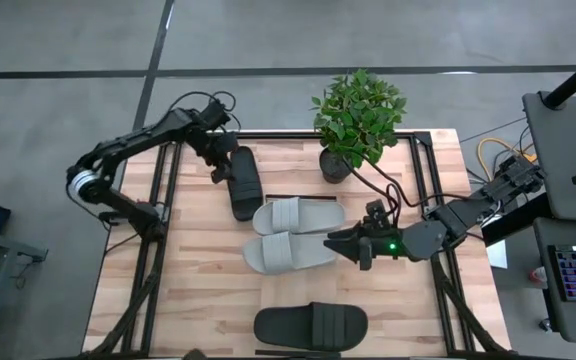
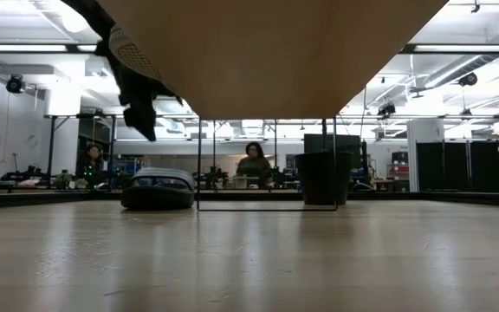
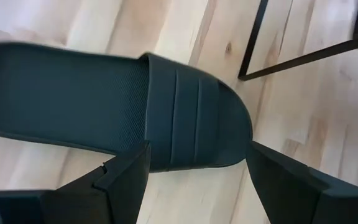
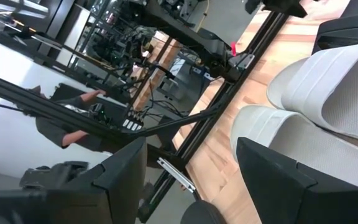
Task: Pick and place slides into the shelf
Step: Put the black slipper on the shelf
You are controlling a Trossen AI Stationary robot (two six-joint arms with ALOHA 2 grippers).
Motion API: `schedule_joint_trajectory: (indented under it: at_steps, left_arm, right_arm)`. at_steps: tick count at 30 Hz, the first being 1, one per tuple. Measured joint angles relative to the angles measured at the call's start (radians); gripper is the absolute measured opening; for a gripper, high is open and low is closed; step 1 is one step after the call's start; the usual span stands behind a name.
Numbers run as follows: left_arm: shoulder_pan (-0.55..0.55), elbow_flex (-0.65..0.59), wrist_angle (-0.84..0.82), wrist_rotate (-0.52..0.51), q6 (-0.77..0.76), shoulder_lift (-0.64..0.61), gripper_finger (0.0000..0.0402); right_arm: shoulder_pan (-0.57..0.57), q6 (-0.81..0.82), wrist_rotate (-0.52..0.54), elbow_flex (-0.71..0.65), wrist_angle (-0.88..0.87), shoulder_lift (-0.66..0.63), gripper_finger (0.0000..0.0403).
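Observation:
One black slide (image 1: 244, 185) lies on the table at the far left, and the low view shows it flat on its sole (image 2: 157, 189). My left gripper (image 1: 218, 165) hangs open above its far end; in the left wrist view its fingers (image 3: 126, 180) stand on either side of the strap end (image 3: 197, 118), clear of it. Two pale grey slides (image 1: 298, 215) (image 1: 288, 252) lie side by side in the middle. My right gripper (image 1: 336, 241) is open just right of them. Another black slide (image 1: 311, 325) lies near the front edge. The shelf's pale panel (image 2: 267, 52) stands on thin black bars (image 2: 199, 165).
A potted plant (image 1: 358, 120) stands at the far side, right of the middle, with its dark pot (image 2: 319, 178) on the table. Black arm frames run along the table's left (image 1: 163, 230) and right (image 1: 438, 290). People (image 2: 254, 163) are in the room beyond the far edge.

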Motion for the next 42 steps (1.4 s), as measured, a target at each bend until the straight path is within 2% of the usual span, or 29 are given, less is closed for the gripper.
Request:
schedule_joint_trajectory:
  at_steps: [8, 24, 28, 36, 42]
  left_arm:
    - [0.047, 0.0, -0.002, 0.051, 0.028, 0.121, 0.025]
    - [0.102, 0.0, 0.0, 0.107, 0.08, 0.225, 0.025]
    - [0.103, 0.0, 0.0, 0.173, 0.086, 0.255, 0.025]
    - [0.103, 0.0, -0.001, 0.19, 0.095, 0.307, 0.025]
    - [0.103, -0.005, -0.001, 0.277, 0.095, 0.336, 0.025]
  right_arm:
    - [0.0, 0.025, -0.001, 0.0, 0.0, 0.0, 0.0236]
    - [0.0, 0.054, 0.0, -0.002, 0.0, 0.0, 0.0237]
    - [0.0, 0.061, 0.002, -0.002, 0.0, 0.0, 0.0235]
    - [0.0, 0.079, 0.01, -0.002, 0.001, 0.0, 0.0233]
    - [0.0, 0.097, 0.026, -0.002, 0.001, 0.0, 0.0233]
